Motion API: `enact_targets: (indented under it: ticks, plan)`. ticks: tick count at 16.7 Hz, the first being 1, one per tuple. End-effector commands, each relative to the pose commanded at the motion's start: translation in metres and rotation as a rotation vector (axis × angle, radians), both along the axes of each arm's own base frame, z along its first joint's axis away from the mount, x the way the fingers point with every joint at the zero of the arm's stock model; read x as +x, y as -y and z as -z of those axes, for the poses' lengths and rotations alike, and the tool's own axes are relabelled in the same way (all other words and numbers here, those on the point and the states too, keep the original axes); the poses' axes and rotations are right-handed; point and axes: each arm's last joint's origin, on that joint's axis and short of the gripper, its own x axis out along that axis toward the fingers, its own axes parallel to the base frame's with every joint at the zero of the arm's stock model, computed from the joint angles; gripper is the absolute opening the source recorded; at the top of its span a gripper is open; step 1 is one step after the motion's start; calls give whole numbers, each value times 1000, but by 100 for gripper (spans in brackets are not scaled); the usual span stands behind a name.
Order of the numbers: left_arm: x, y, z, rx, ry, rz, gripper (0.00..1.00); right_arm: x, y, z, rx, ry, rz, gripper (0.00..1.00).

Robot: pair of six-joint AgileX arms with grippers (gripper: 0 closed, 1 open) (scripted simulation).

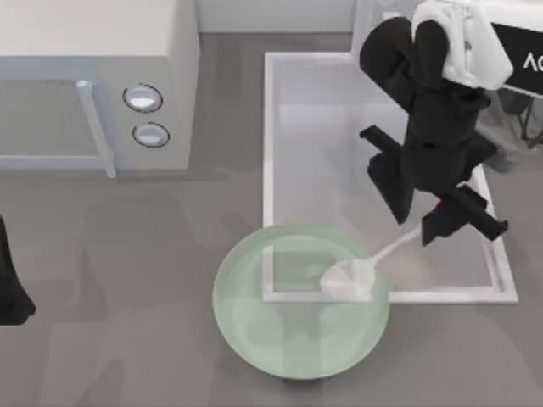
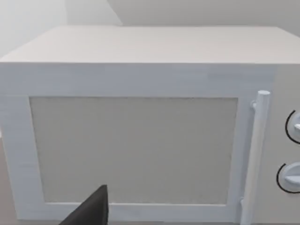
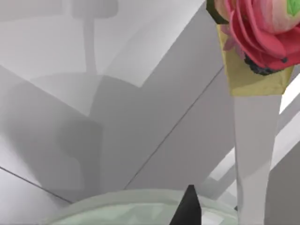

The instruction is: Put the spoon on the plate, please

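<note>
The spoon (image 1: 361, 270) is gripped by its handle in the closed jaws of the right gripper (image 1: 424, 227), its bowl hung over the right part of the plate (image 1: 254, 326), the left gripper (image 1: 10, 288) parked far left.

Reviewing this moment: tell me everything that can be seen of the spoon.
The spoon is small, white and looks like plastic, with an oval bowl and a thin short handle with a yellow band and a pink-red flower at its end. In the top view its bowl lies over the right part of the pale green plate, while the handle slants up and right, beyond the plate's rim, to the right tool, which is shut on its end. The plate overlaps the near edge of a white tray.
</note>
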Motion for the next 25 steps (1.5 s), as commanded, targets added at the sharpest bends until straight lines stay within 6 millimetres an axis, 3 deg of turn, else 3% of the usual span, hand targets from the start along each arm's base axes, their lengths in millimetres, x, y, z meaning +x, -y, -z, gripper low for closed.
enact_targets:
  ticks: [5, 10, 18, 25]
  plan:
    - [0, 0, 0, 0, 0, 0, 100, -29, -65, 4, -23, 32, 330, 0]
    - [0, 0, 0, 0, 0, 0, 100, -51, -103, 2, -18, 73, 594, 0]
    - [0, 0, 0, 0, 0, 0, 100, -59, -114, 0, -10, 90, 687, 0]
    - [0, 0, 0, 0, 0, 0, 100, -48, -117, -4, 71, 96, 702, 0]
